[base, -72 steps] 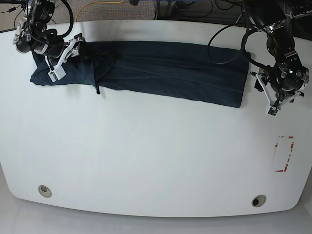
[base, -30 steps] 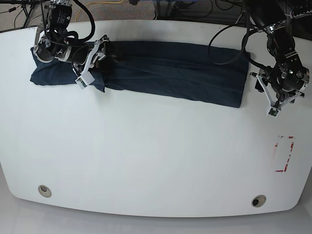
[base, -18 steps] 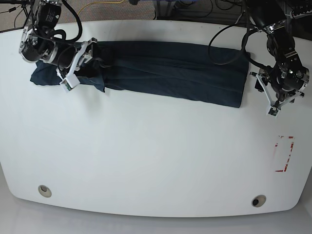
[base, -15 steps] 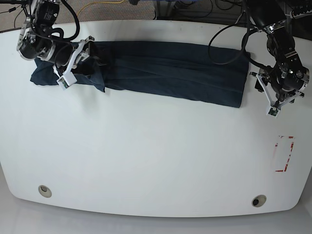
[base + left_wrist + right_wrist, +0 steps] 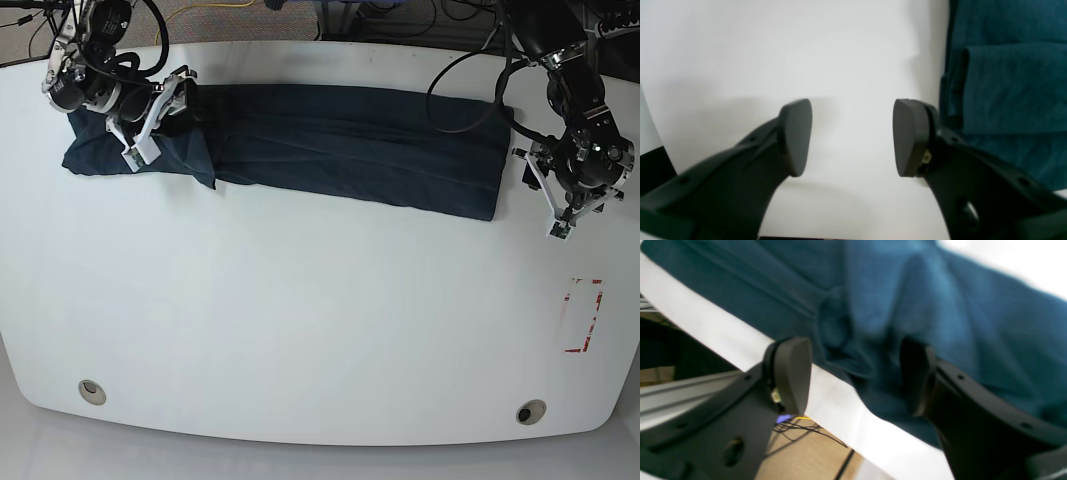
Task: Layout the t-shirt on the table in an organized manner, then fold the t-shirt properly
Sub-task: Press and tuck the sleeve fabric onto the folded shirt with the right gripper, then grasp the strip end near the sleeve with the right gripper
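Navy t-shirt lies folded lengthwise across the upper worktop; right gripper gapes over its upper-left end, left gripper spread above bare white.

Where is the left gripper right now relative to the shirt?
In the base view the left gripper sits at that view's right, over bare table just off the t-shirt end, jaws open, holding nothing.
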`<state>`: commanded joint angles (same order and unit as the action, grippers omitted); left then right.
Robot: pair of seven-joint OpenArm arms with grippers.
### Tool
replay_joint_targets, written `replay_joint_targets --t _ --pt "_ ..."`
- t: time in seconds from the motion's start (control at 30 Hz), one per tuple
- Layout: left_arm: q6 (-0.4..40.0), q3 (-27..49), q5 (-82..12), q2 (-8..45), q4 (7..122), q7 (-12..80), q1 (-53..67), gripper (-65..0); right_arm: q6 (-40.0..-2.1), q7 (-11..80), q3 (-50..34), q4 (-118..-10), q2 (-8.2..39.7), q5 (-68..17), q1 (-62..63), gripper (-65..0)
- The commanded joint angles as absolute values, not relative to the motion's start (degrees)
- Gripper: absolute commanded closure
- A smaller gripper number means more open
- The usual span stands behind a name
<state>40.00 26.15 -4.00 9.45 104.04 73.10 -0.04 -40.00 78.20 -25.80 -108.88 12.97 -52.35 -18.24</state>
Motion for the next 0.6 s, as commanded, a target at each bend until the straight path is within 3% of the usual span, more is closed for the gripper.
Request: replay_joint_targets --t 0.23,0.6 --pt "40.00 26.15 -4.00 9.45 104.04 73.10 -0.04 -35.6 -40.00 78.11 -21.67 -104.66 10.33 -52.26 -15.08 -40.0" --pt "40.00 26.15 -4.00 9.54 104.04 73.10 0.04 -35.6 -40.00 78.55 -19.21 -109.49 8.13 -53.23 -12.00 -40.0"
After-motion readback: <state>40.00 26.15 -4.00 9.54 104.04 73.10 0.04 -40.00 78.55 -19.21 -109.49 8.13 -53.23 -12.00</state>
